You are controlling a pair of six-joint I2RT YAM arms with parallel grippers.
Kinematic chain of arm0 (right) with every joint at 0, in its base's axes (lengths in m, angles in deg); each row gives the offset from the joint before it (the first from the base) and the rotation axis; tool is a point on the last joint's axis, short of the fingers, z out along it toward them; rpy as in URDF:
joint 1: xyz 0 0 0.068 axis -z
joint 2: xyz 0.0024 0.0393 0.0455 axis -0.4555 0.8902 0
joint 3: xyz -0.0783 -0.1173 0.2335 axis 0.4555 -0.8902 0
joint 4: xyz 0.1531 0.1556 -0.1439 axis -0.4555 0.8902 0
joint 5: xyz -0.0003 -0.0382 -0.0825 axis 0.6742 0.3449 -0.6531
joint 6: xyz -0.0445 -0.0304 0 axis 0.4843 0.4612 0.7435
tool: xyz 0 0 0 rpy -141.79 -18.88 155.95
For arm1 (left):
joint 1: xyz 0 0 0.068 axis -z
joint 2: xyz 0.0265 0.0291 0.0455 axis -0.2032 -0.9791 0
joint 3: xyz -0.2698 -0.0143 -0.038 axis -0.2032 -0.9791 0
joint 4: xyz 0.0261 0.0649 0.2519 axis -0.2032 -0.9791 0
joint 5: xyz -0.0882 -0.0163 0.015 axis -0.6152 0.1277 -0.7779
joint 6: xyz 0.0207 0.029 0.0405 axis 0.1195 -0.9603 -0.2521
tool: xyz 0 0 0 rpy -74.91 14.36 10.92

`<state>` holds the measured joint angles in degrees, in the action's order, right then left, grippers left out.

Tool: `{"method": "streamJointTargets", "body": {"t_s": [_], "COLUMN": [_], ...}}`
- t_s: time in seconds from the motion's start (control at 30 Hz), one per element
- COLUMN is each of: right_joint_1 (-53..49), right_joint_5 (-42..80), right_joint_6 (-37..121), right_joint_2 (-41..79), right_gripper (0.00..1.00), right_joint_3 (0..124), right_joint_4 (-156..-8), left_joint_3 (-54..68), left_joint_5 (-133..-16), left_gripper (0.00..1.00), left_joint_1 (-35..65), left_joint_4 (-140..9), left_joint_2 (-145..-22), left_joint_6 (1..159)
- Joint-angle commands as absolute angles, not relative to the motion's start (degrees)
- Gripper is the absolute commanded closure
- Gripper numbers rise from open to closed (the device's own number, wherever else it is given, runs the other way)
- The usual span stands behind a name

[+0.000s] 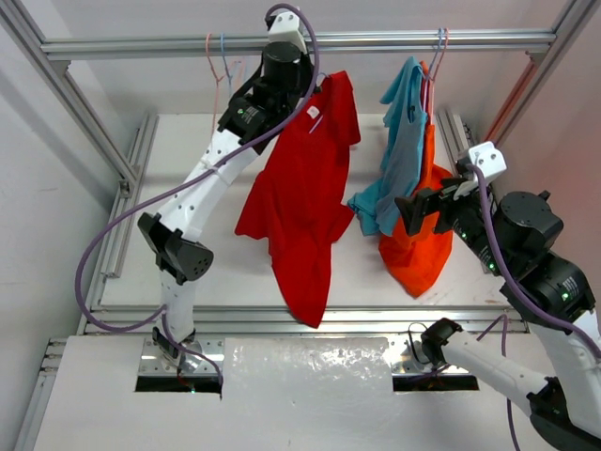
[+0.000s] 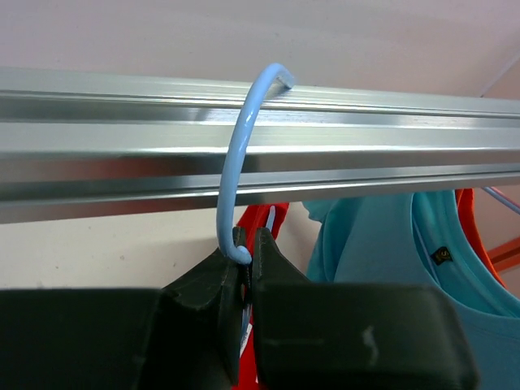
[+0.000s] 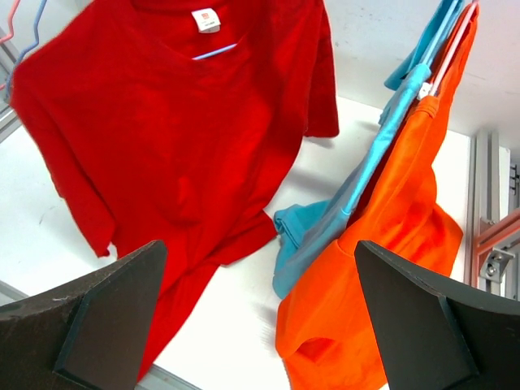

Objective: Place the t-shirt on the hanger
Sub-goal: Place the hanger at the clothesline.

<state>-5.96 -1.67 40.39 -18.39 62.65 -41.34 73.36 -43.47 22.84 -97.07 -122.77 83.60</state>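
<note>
The red t-shirt (image 1: 305, 197) hangs, apparently already threaded, on the blue hanger (image 2: 231, 162), whose hook sits over the rail (image 2: 97, 130). The left fingers (image 2: 203, 284) clamp the hook's base; the right fingers (image 3: 106, 301) stand wide and empty. This looks like the final hanging step: next, let go without unseating the hook.

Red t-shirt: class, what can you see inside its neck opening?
A short stretch of the light-blue hanger crosses below the white label; the t-shirt covers the hanger's shoulders.

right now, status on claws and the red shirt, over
left claw shut on hanger hook at the rail. t-shirt hangs on it. right claw open, empty. alongside: blue shirt, orange shirt.
</note>
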Motion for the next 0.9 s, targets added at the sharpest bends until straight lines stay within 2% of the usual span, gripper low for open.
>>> {"method": "streamJointTargets", "body": {"t_s": [0.0,0.27,0.5,0.53,0.6,0.63,0.7,0.73,0.77,0.8,0.83,0.87], "right_joint_1": [-5.86,-5.86,-5.86,-5.86,-5.86,-5.86,-5.86,-5.86,-5.78,-5.86,-5.78,-5.86], "right_joint_5": [-2.5,-0.91,-0.56,-0.47,-0.39,-0.3,-0.03,0.05,0.14,0.06,-0.03,-0.12], "right_joint_6": [41.35,41.0,41.0,41.0,40.91,40.82,40.64,40.56,40.38,40.29,40.2,39.94], "right_joint_2": [-19.05,-19.57,-20.37,-20.45,-20.45,-20.45,-20.54,-20.54,-20.45,-20.19,-20.1,-20.1], "right_gripper": [0.01,0.01,0.01,0.01,0.01,0.01,0.01,0.01,0.01,0.01,0.01,0.01], "right_joint_3": [61.66,59.55,58.14,57.88,57.7,57.61,57.44,57.35,57.35,57.35,57.26,57.26], "right_joint_4": [-45.77,-46.73,-47.43,-47.52,-47.44,-47.52,-47.35,-47.26,-47.09,-47.0,-46.82,-46.56], "left_joint_3": [76.08,74.07,64.14,62.74,60.18,58.87,57.11,54.92,53.42,51.75,48.26,46.39], "left_joint_5": [-43.05,-43.31,-43.49,-44.19,-43.76,-43.41,-42.79,-42.7,-42.44,-42.26,-42.0,-41.56], "left_gripper": [1.0,1.0,1.0,0.86,0.68,0.54,0.42,0.32,0.29,0.12,0.04,0.01], "left_joint_1": [22.55,22.82,24.31,24.57,24.84,25.27,25.71,25.98,26.24,26.94,27.3,27.65], "left_joint_4": [-92.07,-94.18,-92.87,-92.52,-92.86,-93.13,-93.66,-93.66,-93.31,-92.78,-92.17,-91.12], "left_joint_2": [-123.85,-126.14,-120.96,-119.38,-117.8,-117.18,-114.99,-113.93,-112.79,-109.82,-108.22,-106.38], "left_joint_6": [83.12,83.74,84.35,84.44,84.7,84.79,85.23,85.49,85.67,85.76,85.67,85.67]}}
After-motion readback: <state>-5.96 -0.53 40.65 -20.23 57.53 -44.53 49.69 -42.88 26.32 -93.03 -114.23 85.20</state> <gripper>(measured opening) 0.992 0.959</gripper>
